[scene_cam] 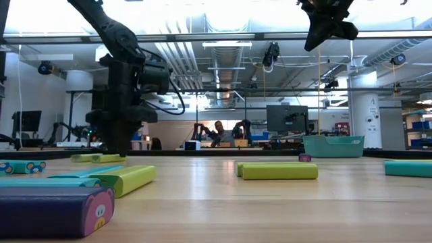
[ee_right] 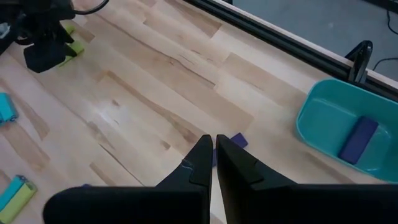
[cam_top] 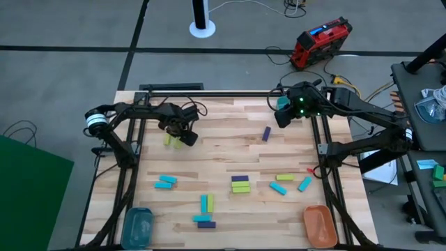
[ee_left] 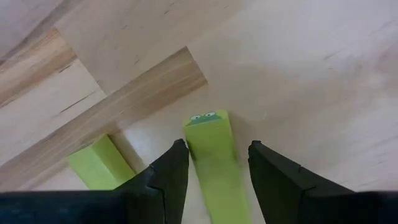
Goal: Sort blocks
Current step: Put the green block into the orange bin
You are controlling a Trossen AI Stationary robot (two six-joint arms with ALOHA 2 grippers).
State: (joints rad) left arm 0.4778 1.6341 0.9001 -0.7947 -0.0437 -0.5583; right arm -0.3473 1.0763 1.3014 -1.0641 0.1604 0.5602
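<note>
Left gripper [ee_left: 214, 163] down at the wooden table's [cam_top: 223, 150] far-left area, its spread fingers straddling a yellow-green block [ee_left: 214, 162]; right gripper [ee_right: 214, 155], fingers pressed together and empty, raised over the far right.

A teal plastic bowl [ee_right: 339, 127] holds one purple bar [ee_right: 359, 139]. Near-edge teal bowl [cam_top: 138, 225] and orange bowl [cam_top: 320, 223]: both look empty. Small flat cyan, yellow-green and purple blocks [cam_top: 240, 184] lie scattered mid-table; the straddled one bears a cartoon face.
</note>
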